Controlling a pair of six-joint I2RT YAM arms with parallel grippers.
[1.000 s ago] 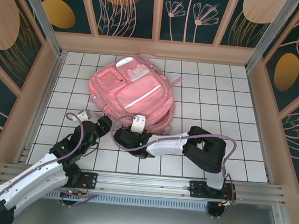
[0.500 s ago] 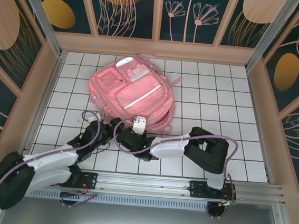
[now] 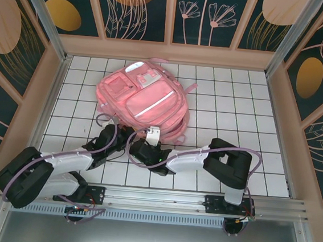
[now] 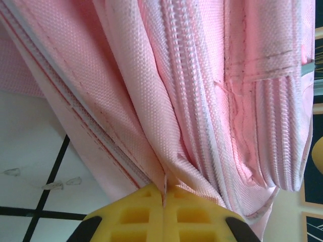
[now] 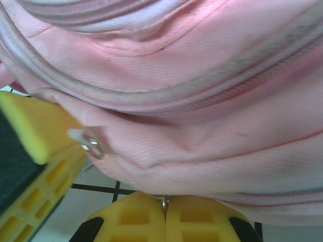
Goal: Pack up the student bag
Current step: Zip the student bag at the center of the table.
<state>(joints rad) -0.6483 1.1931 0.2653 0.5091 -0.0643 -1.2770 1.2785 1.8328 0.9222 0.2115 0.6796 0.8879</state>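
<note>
Left gripper (image 4: 164, 190) clamps a fold of pink fabric beside the zipper (image 4: 202, 101); just beside it, the right gripper (image 5: 164, 205) pinches a small metal ring (image 5: 163, 199), likely the pull, at the near edge of the student bag (image 3: 143, 99), lying front-up on the white tiled table (image 3: 237, 105). Best bet: left anchors the cloth taut while right draws along the track, not upward

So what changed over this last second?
The left arm moved right and down along the near edge of the student bag, and its jaws closed on a fold of fabric. The right arm kept its jaws shut at the bag's edge; the bag stayed put.
</note>
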